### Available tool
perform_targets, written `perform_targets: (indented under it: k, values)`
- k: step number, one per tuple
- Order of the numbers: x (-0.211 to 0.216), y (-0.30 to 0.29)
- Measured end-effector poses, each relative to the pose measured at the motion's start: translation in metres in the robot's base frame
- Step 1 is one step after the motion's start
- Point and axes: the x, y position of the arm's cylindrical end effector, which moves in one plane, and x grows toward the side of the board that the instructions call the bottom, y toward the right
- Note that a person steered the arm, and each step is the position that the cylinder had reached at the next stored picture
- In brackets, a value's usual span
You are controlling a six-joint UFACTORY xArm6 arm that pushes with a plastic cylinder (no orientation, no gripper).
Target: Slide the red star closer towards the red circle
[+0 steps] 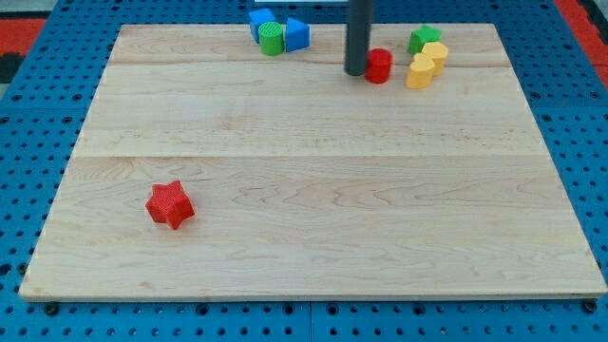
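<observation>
The red star point(170, 204) lies at the view's lower left on the wooden board point(313, 218). The red circle point(379, 66) stands near the view's top, right of centre. My tip point(356, 71) is at the end of the dark rod, right beside the red circle's left side, touching or nearly touching it. The star is far from both the tip and the circle.
A blue block point(260, 19), a green circle point(273, 39) and a blue triangle point(296, 33) cluster at the top centre-left. A green block point(424, 38) and two yellow blocks point(434, 53) point(420, 71) sit right of the red circle.
</observation>
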Motion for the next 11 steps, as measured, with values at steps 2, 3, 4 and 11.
perform_targets:
  k: [2,3,4,11]
  values:
    - [0.159,-0.089]
    - [0.259,-0.091]
    - [0.284,-0.185]
    - [0.099,-0.060]
